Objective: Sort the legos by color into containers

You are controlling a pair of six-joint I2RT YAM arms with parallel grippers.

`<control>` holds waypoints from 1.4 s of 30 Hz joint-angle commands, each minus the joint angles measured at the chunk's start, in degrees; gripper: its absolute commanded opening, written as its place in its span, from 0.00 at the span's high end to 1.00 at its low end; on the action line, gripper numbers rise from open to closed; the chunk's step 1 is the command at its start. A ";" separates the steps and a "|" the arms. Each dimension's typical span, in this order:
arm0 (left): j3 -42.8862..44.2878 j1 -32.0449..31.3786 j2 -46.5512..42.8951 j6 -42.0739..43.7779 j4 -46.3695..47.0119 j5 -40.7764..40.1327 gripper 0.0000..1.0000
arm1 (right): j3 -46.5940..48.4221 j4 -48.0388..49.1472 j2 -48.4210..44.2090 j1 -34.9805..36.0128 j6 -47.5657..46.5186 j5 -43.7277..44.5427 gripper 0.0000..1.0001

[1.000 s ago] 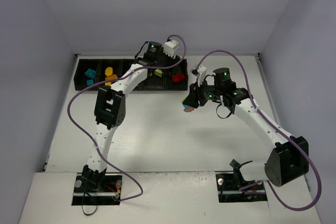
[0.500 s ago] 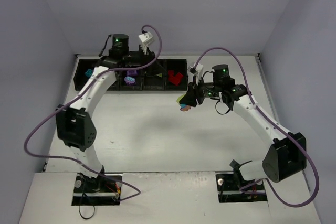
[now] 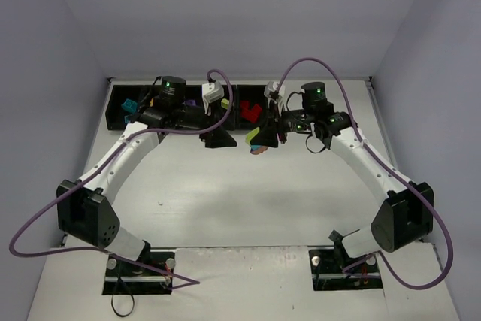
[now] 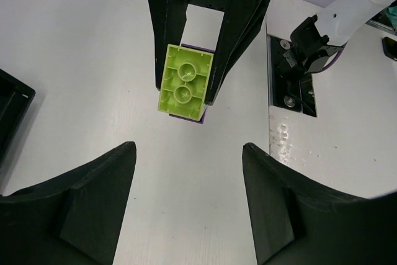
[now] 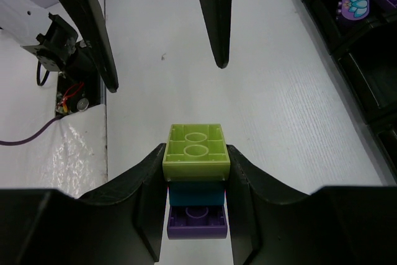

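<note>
Swung from bins to centre frame, left gripper spread; right gripper clenched on stack; square up on lime brick first.

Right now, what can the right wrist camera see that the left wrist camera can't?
Only the right wrist view shows the teal brick sandwiched between two others, and a purple flower piece in a bin. Only the left wrist view shows the right arm's base. Both show the lime brick and the purple brick at the ends of that stack, over the white table.
</note>
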 commanded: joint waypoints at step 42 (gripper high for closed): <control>5.03 -3.60 4.77 3.06 -0.17 7.01 1.00 | 4.82 3.10 2.63 3.62 -3.73 -10.45 0.94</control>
